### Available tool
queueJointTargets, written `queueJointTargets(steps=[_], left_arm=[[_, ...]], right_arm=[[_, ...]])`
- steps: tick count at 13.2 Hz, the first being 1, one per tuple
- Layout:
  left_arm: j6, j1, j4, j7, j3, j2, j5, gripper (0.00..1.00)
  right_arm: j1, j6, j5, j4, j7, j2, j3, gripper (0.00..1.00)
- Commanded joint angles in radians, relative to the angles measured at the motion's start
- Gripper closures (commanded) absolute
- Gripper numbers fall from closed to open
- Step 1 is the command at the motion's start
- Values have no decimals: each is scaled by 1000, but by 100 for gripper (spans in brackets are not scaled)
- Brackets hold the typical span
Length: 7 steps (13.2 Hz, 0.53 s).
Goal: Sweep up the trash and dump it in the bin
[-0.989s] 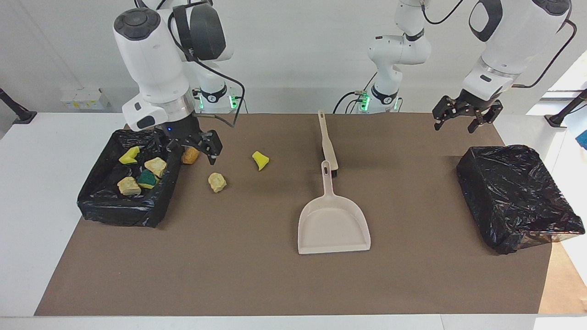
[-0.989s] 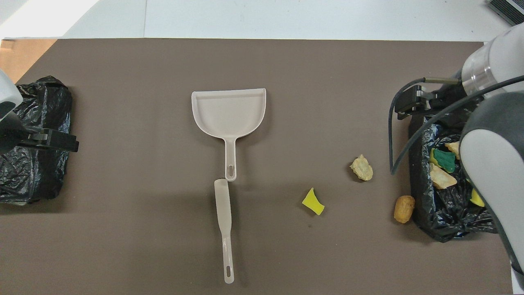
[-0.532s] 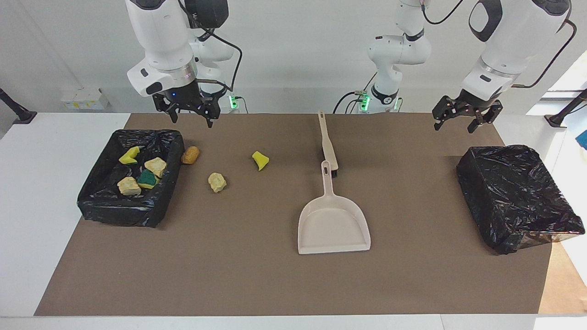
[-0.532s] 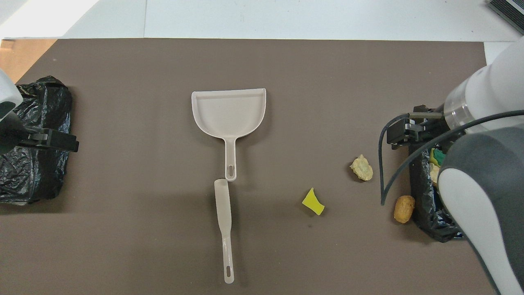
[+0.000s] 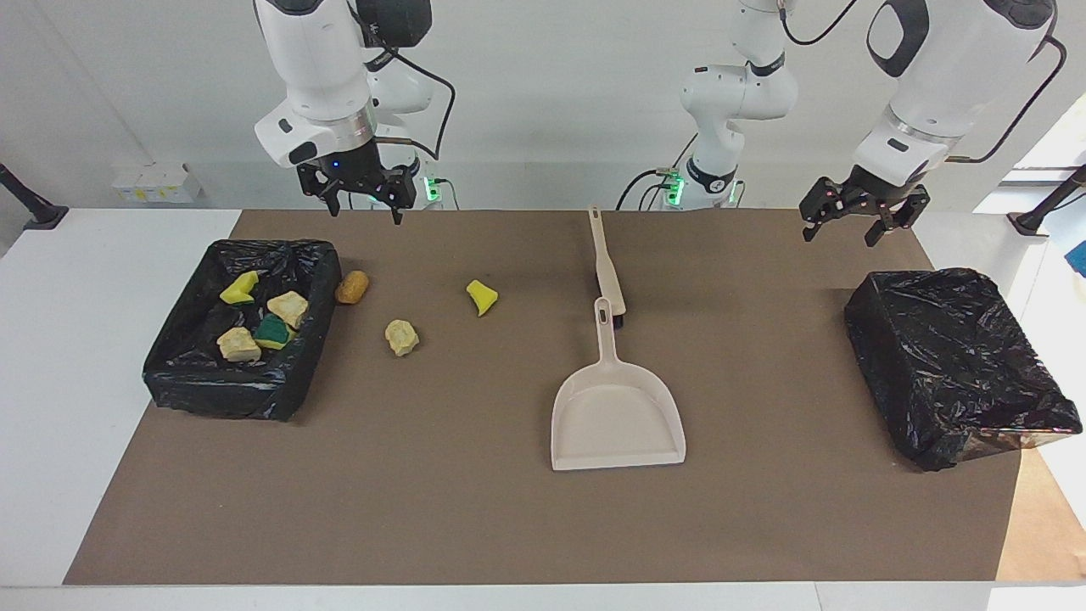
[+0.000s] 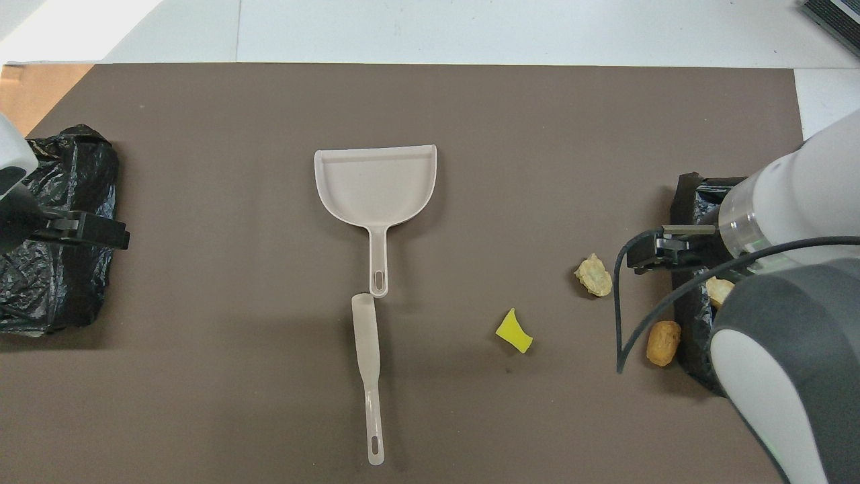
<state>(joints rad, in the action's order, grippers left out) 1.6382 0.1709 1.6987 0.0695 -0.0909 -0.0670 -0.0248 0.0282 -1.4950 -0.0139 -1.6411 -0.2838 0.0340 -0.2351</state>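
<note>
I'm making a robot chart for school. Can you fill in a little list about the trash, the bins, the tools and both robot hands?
Trash on mat: three scraps, brown piece, tan lump, yellow chunk
Trash in bin: four scraps in the bin at the right arm's end
Other bin: contents hidden
Dustpan: flat on mat, empty
Brush: beside dustpan handle
Right gripper: open, empty, raised
Left gripper: open, empty, waiting
</note>
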Motion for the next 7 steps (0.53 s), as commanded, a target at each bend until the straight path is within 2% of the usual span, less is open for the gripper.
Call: queueJointTargets(steps=[1, 4, 7], left_arm=[[-8, 7, 12, 3, -6, -13, -7, 0], [-8, 7, 12, 3, -6, -13, -7, 0], [-9, 7, 12, 4, -6, -13, -7, 0]], right_arm=[[18, -30, 49, -45, 83, 30, -3, 0], [-92, -69, 49, -68, 25, 29, -12, 0], [-252, -146, 51, -107, -186, 11, -12, 0]])
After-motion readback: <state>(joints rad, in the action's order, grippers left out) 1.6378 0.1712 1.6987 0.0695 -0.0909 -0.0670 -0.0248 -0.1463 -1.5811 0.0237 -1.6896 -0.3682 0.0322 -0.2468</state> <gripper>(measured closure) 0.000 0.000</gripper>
